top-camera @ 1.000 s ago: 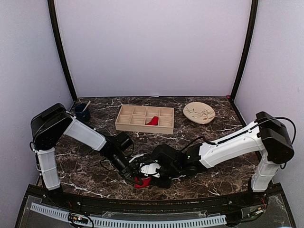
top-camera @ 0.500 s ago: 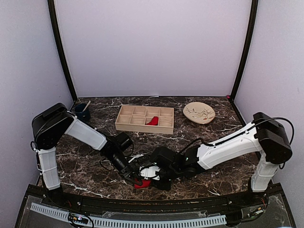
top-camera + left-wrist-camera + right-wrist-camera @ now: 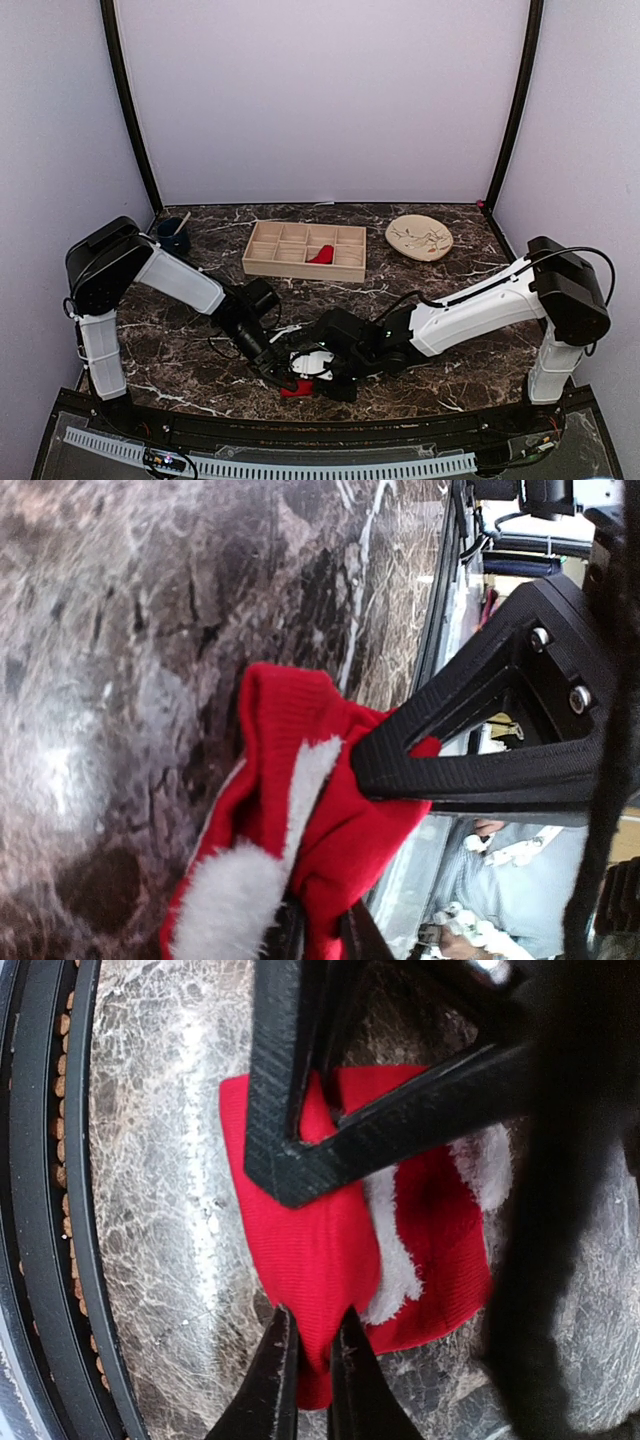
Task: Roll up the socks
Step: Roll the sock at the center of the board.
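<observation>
Left hand (image 3: 322,928), right hand (image 3: 313,1325) — both pinched.

Dark marble table (image 3: 170,372), white veins running all over it. Toward the back sits a wooden compartment tray (image 3: 300,271). Right of the tray, apart from it, there's a beige patterned plate (image 3: 419,238). Left of the tray, well apart, a dark blue cup (image 3: 172,237) with a stick poking out. In front of the tray, by the table's near edge, a red sock (image 3: 297,388) with fluffy white trim is held by both claws.

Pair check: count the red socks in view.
2. One sock lies in the wooden tray; the other sock is at the table's near edge, held by the left claw and right claw. More may be hidden.
</observation>
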Controlling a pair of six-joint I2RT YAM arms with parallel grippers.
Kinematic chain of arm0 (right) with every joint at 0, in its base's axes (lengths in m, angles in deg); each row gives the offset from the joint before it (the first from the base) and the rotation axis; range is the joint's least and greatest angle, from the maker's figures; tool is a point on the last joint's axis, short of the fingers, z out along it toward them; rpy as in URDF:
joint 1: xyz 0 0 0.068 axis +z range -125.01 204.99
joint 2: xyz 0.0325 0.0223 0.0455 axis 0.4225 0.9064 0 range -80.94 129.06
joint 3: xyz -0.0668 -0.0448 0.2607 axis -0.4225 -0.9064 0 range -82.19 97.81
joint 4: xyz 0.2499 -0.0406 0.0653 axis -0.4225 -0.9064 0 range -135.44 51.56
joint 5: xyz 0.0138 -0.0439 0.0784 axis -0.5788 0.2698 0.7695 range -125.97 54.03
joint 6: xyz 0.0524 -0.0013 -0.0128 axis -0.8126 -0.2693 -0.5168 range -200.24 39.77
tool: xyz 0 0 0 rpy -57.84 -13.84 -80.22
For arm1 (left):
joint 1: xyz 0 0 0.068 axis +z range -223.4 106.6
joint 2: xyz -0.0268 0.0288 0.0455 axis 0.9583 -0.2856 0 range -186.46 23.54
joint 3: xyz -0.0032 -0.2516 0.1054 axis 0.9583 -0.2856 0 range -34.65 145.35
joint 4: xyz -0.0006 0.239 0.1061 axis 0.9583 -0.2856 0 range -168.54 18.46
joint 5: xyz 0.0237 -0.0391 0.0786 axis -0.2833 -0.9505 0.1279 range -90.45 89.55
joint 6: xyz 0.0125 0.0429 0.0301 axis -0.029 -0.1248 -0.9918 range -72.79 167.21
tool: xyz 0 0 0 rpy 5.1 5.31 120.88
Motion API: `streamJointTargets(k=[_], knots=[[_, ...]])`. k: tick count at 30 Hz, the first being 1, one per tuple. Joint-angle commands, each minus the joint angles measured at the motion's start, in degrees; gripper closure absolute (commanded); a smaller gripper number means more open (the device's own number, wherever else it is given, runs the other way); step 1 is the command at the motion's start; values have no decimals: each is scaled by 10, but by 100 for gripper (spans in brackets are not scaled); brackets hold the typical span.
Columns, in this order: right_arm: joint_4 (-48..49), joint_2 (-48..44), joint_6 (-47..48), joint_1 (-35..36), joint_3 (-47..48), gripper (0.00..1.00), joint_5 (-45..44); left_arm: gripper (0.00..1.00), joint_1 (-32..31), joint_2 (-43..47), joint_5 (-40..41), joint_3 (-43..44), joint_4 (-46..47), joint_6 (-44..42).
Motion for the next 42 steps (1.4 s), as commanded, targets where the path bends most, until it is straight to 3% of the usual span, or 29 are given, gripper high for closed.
streamJointTargets(k=[1, 7, 20, 32, 42], knots=[[-13, 25, -14, 2, 13, 100, 23, 80, 1, 7, 197, -19, -54, 12], [-31, 50, -39, -26, 29, 100, 55, 69, 2, 49, 244, -15, -61, 34], [-54, 76, -72, -54, 58, 100, 91, 60, 8, 132, 333, -13, -65, 79], [-67, 95, -117, -82, 90, 100, 135, 59, 12, 192, 426, -27, -51, 111], [-110, 123, -146, -113, 130, 100, 235, 58, 11, 317, 483, -109, 60, 127]])
